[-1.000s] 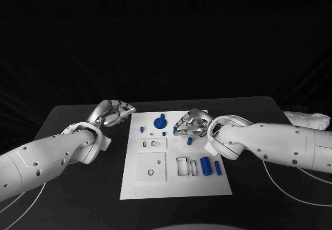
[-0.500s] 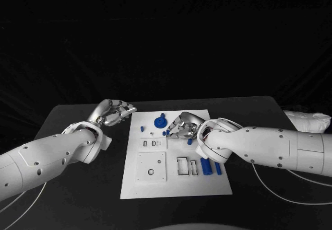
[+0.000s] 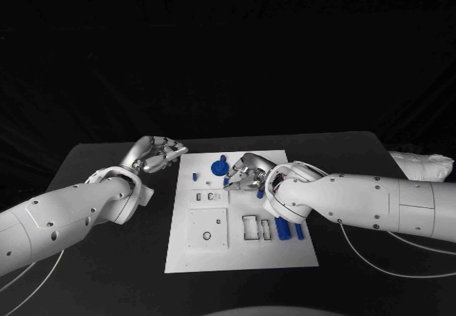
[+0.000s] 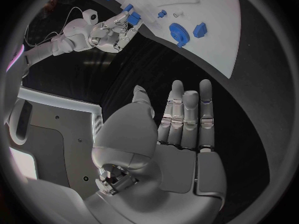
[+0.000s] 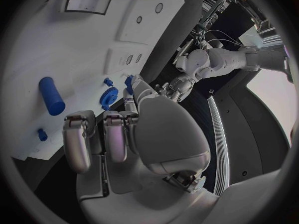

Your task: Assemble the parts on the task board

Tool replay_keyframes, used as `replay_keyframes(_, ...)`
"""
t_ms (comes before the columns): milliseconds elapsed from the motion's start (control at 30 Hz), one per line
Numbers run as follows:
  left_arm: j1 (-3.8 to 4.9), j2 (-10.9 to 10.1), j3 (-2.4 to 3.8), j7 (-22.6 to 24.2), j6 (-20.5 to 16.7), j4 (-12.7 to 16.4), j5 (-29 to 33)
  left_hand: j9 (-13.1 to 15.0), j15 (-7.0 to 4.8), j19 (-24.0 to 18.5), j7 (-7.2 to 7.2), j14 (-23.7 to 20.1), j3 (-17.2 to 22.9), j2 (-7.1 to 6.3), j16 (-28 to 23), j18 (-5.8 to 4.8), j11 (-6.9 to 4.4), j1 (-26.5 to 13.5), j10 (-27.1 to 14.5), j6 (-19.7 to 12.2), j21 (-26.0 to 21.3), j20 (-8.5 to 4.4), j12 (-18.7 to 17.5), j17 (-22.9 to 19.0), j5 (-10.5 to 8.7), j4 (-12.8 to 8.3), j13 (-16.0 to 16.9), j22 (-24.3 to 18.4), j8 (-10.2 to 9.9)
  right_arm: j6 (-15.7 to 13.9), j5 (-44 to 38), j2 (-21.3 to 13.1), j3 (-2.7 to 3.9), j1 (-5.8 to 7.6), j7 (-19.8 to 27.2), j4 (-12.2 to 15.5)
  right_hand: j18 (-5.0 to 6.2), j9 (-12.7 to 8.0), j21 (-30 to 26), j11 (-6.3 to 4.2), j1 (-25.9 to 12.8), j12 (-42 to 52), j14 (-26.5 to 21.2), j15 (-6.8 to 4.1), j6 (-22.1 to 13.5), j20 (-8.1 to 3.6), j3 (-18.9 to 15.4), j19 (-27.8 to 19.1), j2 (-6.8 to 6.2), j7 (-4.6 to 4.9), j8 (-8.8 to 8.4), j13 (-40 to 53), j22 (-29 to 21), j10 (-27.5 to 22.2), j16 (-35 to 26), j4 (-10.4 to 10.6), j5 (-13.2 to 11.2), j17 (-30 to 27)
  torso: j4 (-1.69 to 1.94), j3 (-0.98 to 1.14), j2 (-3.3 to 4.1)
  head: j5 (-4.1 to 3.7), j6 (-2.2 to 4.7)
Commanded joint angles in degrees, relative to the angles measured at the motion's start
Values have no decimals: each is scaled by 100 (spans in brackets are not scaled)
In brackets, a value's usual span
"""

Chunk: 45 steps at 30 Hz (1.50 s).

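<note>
In the head view the white task board [image 3: 238, 217] lies in the middle of the black table [image 3: 105, 257], and the blue parts sit on it: a blue gear [image 3: 219, 169] near its far edge with a small blue peg [image 3: 195, 176] to the left of it, and two blue cylinders [image 3: 282, 227] lying side by side near the board's right edge, next to a pair of rectangular slots. The left hand [image 3: 158, 154] hovers over the table just off the board's far left corner, fingers loosely curled and holding nothing. The right hand [image 3: 245, 176] is over the far half of the board, just right of the gear, its fingers bunched downward — whether they pinch anything cannot be told from here. The left wrist view shows the left hand [image 4: 181, 129] part open, fingers bent towards the thumb and close together, palm bare; beyond it lie the gear [image 4: 181, 32] and a blue block [image 4: 199, 30] on the board [image 4: 212, 15], and the right hand [image 4: 118, 30] holds a small blue part [image 4: 132, 18] at its fingertips. In the right wrist view the right hand [image 5: 118, 134] curls over the board [image 5: 56, 45], with a blue cylinder [image 5: 52, 95] and the gear [image 5: 107, 95] lying beside its fingers — a blue piece [image 5: 129, 81] shows at the fingertips.
</note>
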Motion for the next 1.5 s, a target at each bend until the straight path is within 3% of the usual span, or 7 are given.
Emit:
replay_keyframes(33,4,14,5,62,35,8,-20,10,1,32,0,26,-40,31,-13,42,2,45,34,18,-34,-9,-28,4,24,-4,-6,-3,-19,13,-106,36,3,-4,-89,-8,-38,4,26,40,127,-30,616,41,15,38,-3,601,189,23,30,1495,1509,612,23,-35,24,1505,5,2,0,-8,2)
replay_keyframes(433,4,5,5,61,29,13,-20,10,1,32,0,26,-40,31,-13,42,2,45,34,18,-34,-9,-28,4,24,-4,-6,-3,-19,116,-91,234,3,-9,-143,-141,-38,1,26,52,116,-30,616,56,19,49,-6,601,193,35,22,1495,1509,612,23,-36,26,1505,7,-3,-2,-9,-19)
replay_keyframes(567,4,-4,5,62,27,29,-20,10,1,32,0,26,-40,31,-13,42,2,45,34,18,-34,-9,-28,4,24,-4,-6,-3,-19,88,-136,354,2,-56,-166,-234,-38,-2,26,58,113,-30,616,63,18,55,-8,601,191,40,17,1495,1509,612,23,-39,29,1505,1,5,8,6,-6)
replay_keyframes(733,5,-18,5,62,25,45,-20,10,1,32,0,26,-40,31,-13,42,2,45,34,18,-34,-9,-28,4,24,-4,-6,-3,-19,61,-200,458,2,-126,-181,-342,-38,-5,26,69,108,-30,616,71,18,62,-11,601,188,46,10,1495,1509,612,23,-42,31,1505,4,-2,3,18,-22)
replay_keyframes(1100,7,-34,6,57,18,61,-20,11,1,36,0,27,-42,34,-14,42,2,53,36,19,-40,-9,-28,3,25,-5,-9,-2,-22,211,-286,500,3,-165,-256,-381,-38,-9,26,81,109,-30,616,82,16,71,-11,601,188,53,1,1495,1509,612,23,-52,35,1505,-4,0,0,56,-100)
replay_keyframes(1500,7,-34,6,60,23,57,-20,12,0,41,0,29,-45,37,-14,42,1,63,39,19,-47,-9,-28,3,26,-5,-13,-1,-25,173,-311,581,3,-200,-211,-459,-38,-12,26,86,108,-30,616,88,12,77,-10,601,190,58,-5,1495,1509,612,23,-55,36,1505,-2,0,0,56,-101)
